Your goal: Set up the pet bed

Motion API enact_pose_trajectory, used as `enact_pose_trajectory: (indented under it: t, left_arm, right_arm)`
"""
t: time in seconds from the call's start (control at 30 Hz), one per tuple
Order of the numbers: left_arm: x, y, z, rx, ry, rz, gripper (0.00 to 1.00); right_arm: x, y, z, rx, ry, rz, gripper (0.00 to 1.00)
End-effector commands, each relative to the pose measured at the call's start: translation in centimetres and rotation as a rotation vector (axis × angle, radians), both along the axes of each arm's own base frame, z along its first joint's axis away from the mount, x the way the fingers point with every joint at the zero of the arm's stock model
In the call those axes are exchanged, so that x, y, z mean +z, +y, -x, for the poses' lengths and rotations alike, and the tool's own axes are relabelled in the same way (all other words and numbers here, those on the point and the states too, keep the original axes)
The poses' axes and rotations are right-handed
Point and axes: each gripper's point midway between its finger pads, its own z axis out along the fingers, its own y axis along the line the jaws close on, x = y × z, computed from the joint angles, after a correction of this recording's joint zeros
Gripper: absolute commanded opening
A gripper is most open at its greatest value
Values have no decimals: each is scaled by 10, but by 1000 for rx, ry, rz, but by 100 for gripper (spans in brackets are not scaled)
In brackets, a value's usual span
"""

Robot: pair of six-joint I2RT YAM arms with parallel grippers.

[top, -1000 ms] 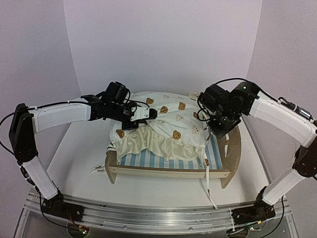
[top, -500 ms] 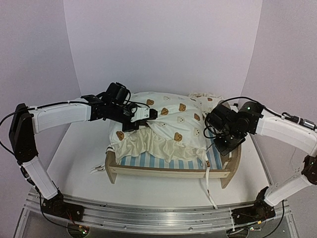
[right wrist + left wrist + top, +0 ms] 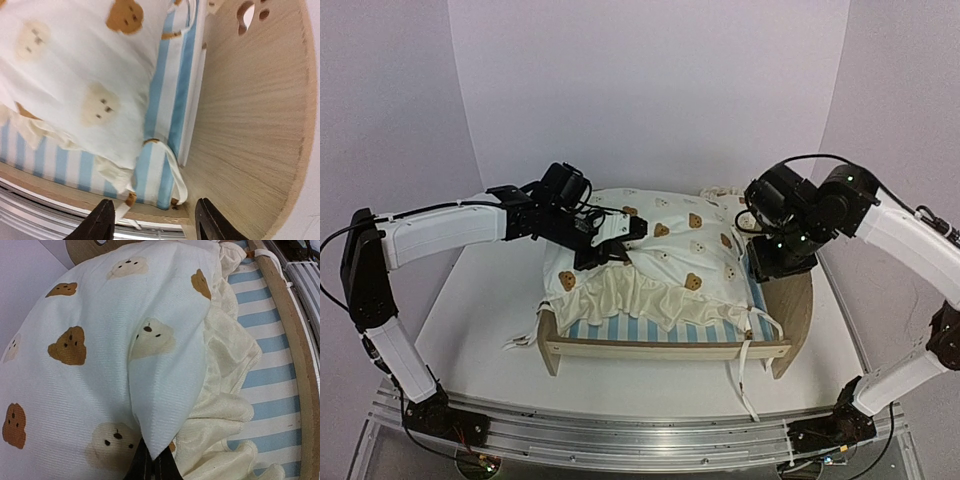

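Note:
The pet bed [image 3: 660, 350] is a light-wood frame with a blue-and-white striped base [image 3: 650, 328]; its rounded headboard [image 3: 802, 300] stands at the right end. The cream bear-print cushion [image 3: 665, 262] lies rumpled over the base, its ruffled edge toward the front. My left gripper [image 3: 630, 228] is shut on a pinched fold of the cushion [image 3: 165, 390], dark fingertips [image 3: 150, 467] under the fabric. My right gripper [image 3: 772, 268] hovers open by the headboard [image 3: 260, 110], nothing between its fingers [image 3: 102, 222]. A small ruffled cream piece [image 3: 723, 196], perhaps the pillow, peeks out behind.
White tie straps hang over the bed's front rail [image 3: 742, 375] and lie on the table at its left corner [image 3: 517, 342]. The white tabletop [image 3: 480, 300] is boxed in by pale walls. A metal rail [image 3: 640, 435] runs along the near edge.
My right gripper has opened and let go of the cushion's right end. The cushion has spread flatter toward the headboard. My left gripper has shifted slightly right with its fold.

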Motion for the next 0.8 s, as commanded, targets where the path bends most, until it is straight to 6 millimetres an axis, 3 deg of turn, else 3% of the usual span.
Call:
enact_pose_trajectory:
  t: [0.0,0.17,0.4,0.47,0.6,0.63,0.7,0.77]
  left_arm:
    - [53,-27,24,-76,73,121,0]
    - [65,-49,55,-171,149,153,0]
    - [66,-64,85,-286,204,167,0]
    - [55,-62,87,-304,195,144,0]
    - [9,-49,69,-262,116,44,0]
    - [5,-46,66,-252,116,32,5]
    - [8,-43,64,-243,120,27,33]
    - [25,-43,65,-239,117,41,51]
  right_arm:
    - [39,15,-10,-22,-69,-119,57]
    - [57,16,-19,-51,-129,-151,58]
    - [52,16,-15,-57,-108,-156,59]
    - [46,18,-14,-50,-89,-152,59]
    - [27,29,-14,-24,-25,-131,62]
    - [21,35,-14,-9,1,-131,62]
    - [17,49,-16,26,33,-154,63]
    - [15,64,-18,69,51,-191,63]
